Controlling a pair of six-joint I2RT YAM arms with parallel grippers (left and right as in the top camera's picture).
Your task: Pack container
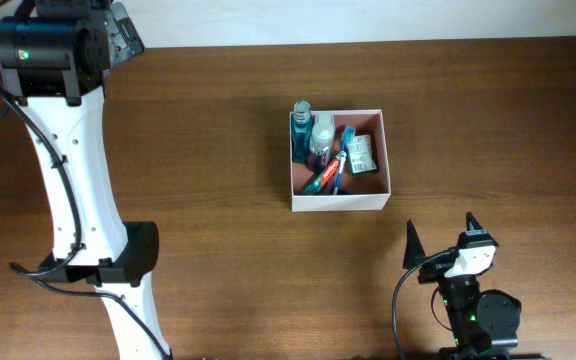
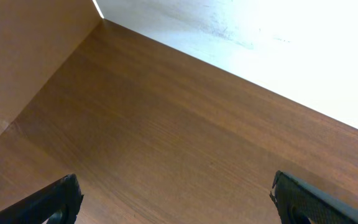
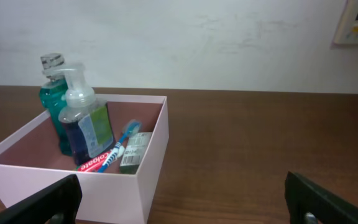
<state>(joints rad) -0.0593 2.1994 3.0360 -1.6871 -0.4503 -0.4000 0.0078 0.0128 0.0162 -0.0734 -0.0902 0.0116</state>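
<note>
The container [image 1: 338, 203] stood on the worktop [image 1: 218, 150] near the right end effector [image 1: 441, 226], toiletries [image 1: 322, 140] inside. This and the left end effector [image 2: 174, 186] were released, empty; any retreat should avoid its thin walls

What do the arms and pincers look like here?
The left arm has long white links, black joint housings, black cables alongside and a green light. The right arm shows a black body with a green light and a white wrist block. The left pincer and right pincer have black tapered fingers.
</note>
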